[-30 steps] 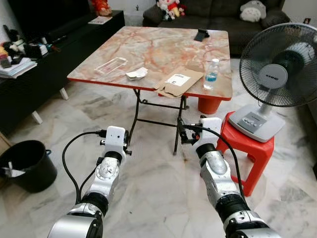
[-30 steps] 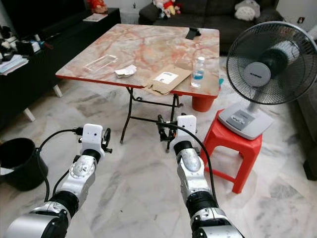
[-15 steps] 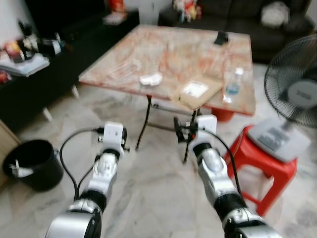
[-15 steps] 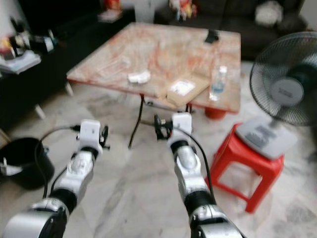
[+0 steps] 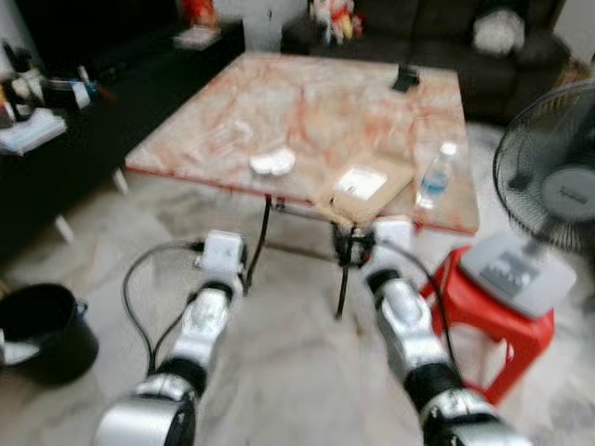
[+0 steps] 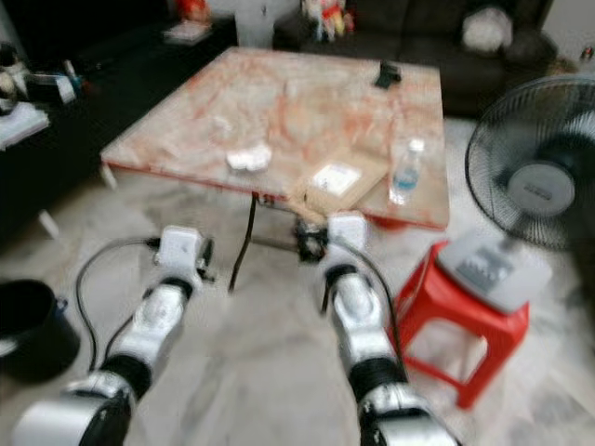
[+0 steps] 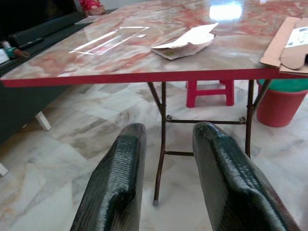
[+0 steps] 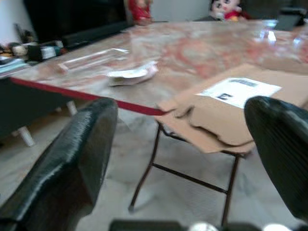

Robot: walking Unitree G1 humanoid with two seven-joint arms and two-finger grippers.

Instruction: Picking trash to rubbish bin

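On the marble-topped table (image 5: 307,102), near its front edge, lie a crumpled white paper (image 5: 271,163) and a flat cardboard piece (image 5: 364,184) that overhangs the edge. A clear plastic wrapper (image 5: 221,141) lies further left, and a water bottle (image 5: 434,175) stands at the right. The black rubbish bin (image 5: 42,330) sits on the floor at the far left. Both arms reach forward, a little above table-top height and short of the table edge. My left gripper (image 7: 166,132) is open on a narrow gap and holds nothing. My right gripper (image 8: 185,110) is wide open and faces the cardboard (image 8: 226,103).
A standing fan (image 5: 558,177) rests on a red stool (image 5: 493,307) at the right. A dark low cabinet (image 5: 74,139) with clutter runs along the left. A sofa (image 5: 409,28) stands behind the table, and a red bucket (image 7: 284,103) sits under it. The eye views are blurred.
The camera has moved closer to the table and the views have shifted and blurred. The arms keep the same forward pose and both grippers stay open.
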